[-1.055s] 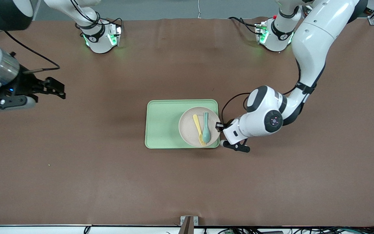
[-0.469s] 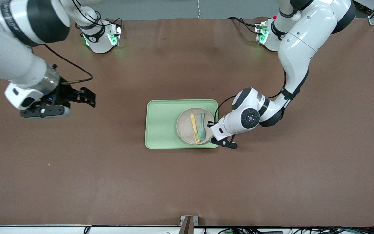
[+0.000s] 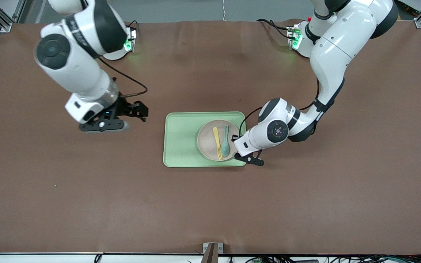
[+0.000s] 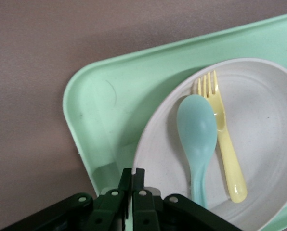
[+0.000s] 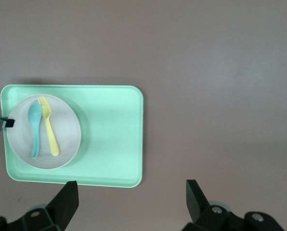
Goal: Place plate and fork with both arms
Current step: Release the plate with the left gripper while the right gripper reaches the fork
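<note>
Now, item by item across the front view. Right gripper (image 3: 137,110): fingers spread wide, empty, over bare table toward the right arm's end; it has swept in from the table's edge within the last second, closing on the tray. Tray (image 3: 181,140): light green, mid-table. Plate (image 3: 207,140): on the tray's half toward the left arm, shifted slightly inward from the tray's edge. Fork (image 3: 217,142): yellow, lying on the plate, touching the teal spoon (image 3: 226,140) beside it. Left gripper (image 3: 236,146): fingers pressed together on the plate's rim at the tray's edge, having pushed in with it. Judgement: plate pushed inward, not gripped; the fork pickup by the right arm looks next.
</note>
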Controlling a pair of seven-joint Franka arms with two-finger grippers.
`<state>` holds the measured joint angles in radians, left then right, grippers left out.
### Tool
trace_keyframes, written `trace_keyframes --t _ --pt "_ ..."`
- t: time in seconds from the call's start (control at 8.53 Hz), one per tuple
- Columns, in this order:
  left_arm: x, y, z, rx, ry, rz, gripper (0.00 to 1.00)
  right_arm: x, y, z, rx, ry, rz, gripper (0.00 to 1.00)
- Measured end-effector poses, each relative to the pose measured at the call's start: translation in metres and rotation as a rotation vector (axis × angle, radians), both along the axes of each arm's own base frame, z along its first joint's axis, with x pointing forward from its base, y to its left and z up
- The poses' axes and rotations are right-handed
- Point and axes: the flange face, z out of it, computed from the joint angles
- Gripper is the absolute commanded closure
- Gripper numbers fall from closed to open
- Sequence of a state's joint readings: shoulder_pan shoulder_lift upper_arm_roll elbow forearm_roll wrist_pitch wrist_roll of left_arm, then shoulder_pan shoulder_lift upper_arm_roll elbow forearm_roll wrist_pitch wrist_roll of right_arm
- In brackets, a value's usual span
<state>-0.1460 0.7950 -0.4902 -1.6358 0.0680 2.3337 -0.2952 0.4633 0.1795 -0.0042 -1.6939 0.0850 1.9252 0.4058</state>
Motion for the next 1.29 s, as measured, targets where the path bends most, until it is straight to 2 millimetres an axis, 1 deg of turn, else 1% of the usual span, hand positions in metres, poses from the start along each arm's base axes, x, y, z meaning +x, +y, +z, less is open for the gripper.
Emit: trace_keyframes --t 0.12,0.23,0.35,0.47,0.59,0.7,0.82,0.94,1.05,1.17,1.29 --pt "-0.001 0.000 -0.002 0.001 0.003 -0.001 0.69 -0.009 0.023 -0.013 0.010 -0.017 -0.003 0.01" --pt "-0.001 0.001 -0.004 0.001 0.004 0.001 0.59 -0.016 0.046 -0.024 0.020 -0.033 0.003 0.01" --pt "0.001 0.003 -0.004 0.002 0.005 0.009 0.41 -0.023 0.068 -0.035 0.032 -0.050 0.015 0.01" --pt "0.006 0.007 -0.001 0.002 0.002 0.042 0.32 -0.028 0.087 -0.047 0.039 -0.061 0.033 0.01" --pt "0.015 0.014 0.011 0.001 -0.011 0.089 0.31 -0.032 0.102 -0.059 0.043 -0.069 0.055 0.01" --pt "0.026 0.026 0.031 0.000 -0.031 0.129 0.24 -0.038 0.120 -0.072 0.044 -0.082 0.084 0.01" --pt "0.036 0.039 0.054 0.003 -0.053 0.170 0.09 -0.043 0.136 -0.088 0.027 -0.113 0.129 0.01" --pt "0.047 0.054 0.077 0.003 -0.079 0.221 0.01 -0.048 0.156 -0.106 0.003 -0.151 0.185 0.01" --pt "0.058 0.073 0.104 0.001 -0.113 0.273 0.01 -0.053 0.175 -0.126 -0.010 -0.163 0.225 0.01" --pt "0.071 0.104 0.136 0.001 -0.158 0.328 0.01 -0.055 0.193 -0.149 -0.022 -0.153 0.249 0.02" --pt "0.079 0.142 0.168 0.011 -0.201 0.380 0.01 -0.056 0.209 -0.178 -0.035 -0.133 0.255 0.07"
